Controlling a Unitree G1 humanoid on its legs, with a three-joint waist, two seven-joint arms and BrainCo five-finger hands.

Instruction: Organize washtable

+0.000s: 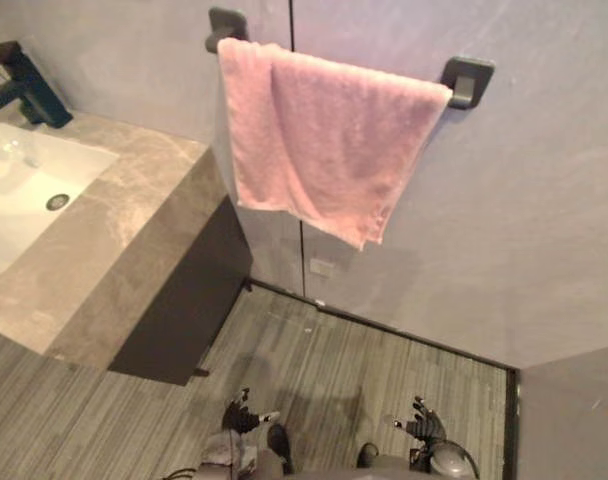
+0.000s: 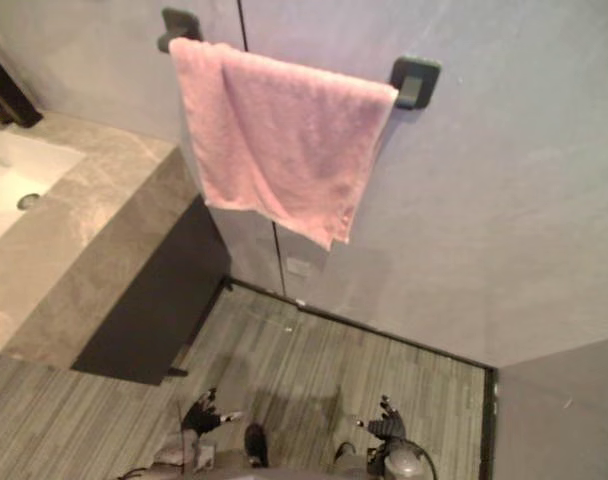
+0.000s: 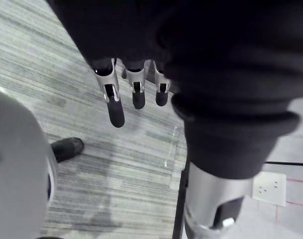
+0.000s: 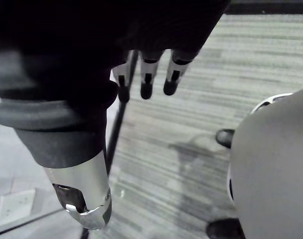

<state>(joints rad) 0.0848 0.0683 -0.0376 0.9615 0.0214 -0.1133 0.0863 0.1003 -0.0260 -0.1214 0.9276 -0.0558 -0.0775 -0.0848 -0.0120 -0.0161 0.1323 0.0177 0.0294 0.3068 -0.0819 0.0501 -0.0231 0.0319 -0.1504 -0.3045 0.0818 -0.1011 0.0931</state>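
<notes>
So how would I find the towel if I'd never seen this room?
Look at the big grey wall beside the stone washtable. High on it is a dark rail, and the towel hangs folded over that. It is the only pink, fluffy thing there; everything near it is grey or dark.

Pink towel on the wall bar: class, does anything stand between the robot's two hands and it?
Nothing visible does. The left hand and the right hand hang open and empty low over the floor, and the pink towel hangs over its bar on the wall ahead. The washtable stands off to the left, out of that path.
</notes>
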